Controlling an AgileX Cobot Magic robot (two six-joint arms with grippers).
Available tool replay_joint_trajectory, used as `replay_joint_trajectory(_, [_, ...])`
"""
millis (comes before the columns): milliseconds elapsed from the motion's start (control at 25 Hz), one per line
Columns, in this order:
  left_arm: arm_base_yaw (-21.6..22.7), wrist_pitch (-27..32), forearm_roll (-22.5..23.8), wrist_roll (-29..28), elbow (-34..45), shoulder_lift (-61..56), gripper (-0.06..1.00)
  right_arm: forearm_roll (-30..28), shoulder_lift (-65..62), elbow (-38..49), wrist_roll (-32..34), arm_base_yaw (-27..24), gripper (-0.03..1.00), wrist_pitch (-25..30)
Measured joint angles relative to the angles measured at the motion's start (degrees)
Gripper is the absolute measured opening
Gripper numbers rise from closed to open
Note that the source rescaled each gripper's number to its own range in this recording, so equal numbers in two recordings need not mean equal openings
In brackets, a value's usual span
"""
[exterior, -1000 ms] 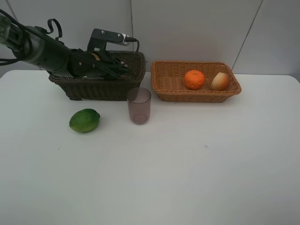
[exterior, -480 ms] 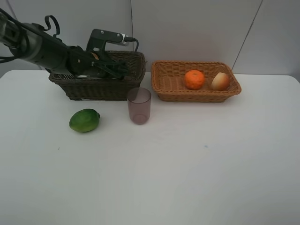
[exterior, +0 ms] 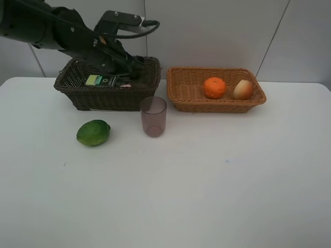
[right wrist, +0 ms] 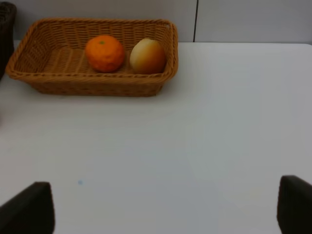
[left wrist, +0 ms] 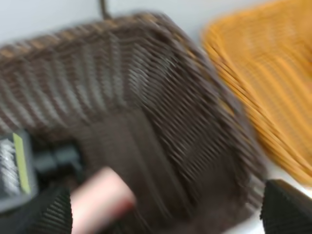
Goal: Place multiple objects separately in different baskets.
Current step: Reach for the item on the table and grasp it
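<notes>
Left pincer (left wrist: 168, 209) hangs wide open and empty over the dark basket (exterior: 111, 98); right pincer (right wrist: 161, 209) gapes empty too. Before that basket sit lime (exterior: 93, 133) and cup (exterior: 153, 116) on the desk (exterior: 207, 181); inside it, pink bottle (left wrist: 100, 200) and green-labelled bottle (exterior: 101, 80); beside it, the tan basket (exterior: 217, 107) holds tangerine (exterior: 214, 87) and apple (exterior: 242, 89).

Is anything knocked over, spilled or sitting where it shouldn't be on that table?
Nothing is spilled or damaged. The cup stands upright, and the tangerine and apple-like fruit sit neatly in the tan basket. Only the lime and the cup stand out: both sit on the table before the dark basket, in neither basket.
</notes>
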Motion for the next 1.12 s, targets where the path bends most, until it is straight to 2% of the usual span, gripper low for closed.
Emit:
replay_joint_trajectory(160, [-3.9, 14.4, 0.0, 3.9, -2.6, -1.6, 1.00, 0.0, 0.0, 0.0, 0.0, 0.0, 0.97, 0.0])
replay_joint_trajectory(360, [-7.7, 32.3, 0.1, 9.7, -11.1, -1.3, 1.00, 0.0, 0.0, 0.0, 0.0, 0.0, 0.97, 0.0])
replay_joint_trajectory(400, [-7.7, 32.3, 0.1, 9.7, -11.1, -1.3, 1.00, 0.0, 0.0, 0.0, 0.0, 0.0, 0.97, 0.0])
replay_joint_trajectory(640, [-10.8, 41.9, 1.1, 12.3, -20.2, 2.1, 1.00, 0.0, 0.0, 0.0, 0.0, 0.0, 0.97, 0.0])
replay_joint_trajectory(800, [-13.4, 45.5, 5.5, 17.4, -24.8, 7.4, 1.00, 0.0, 0.0, 0.0, 0.0, 0.0, 0.97, 0.0])
replay_joint_trajectory(960, [-15.6, 48.1, 10.4, 21.1, -26.0, 11.0, 1.00, 0.0, 0.0, 0.0, 0.0, 0.0, 0.97, 0.0])
replay_joint_trajectory(1120, [-16.5, 49.2, 12.0, 23.4, -26.0, 12.7, 1.00, 0.0, 0.0, 0.0, 0.0, 0.0, 0.97, 0.0])
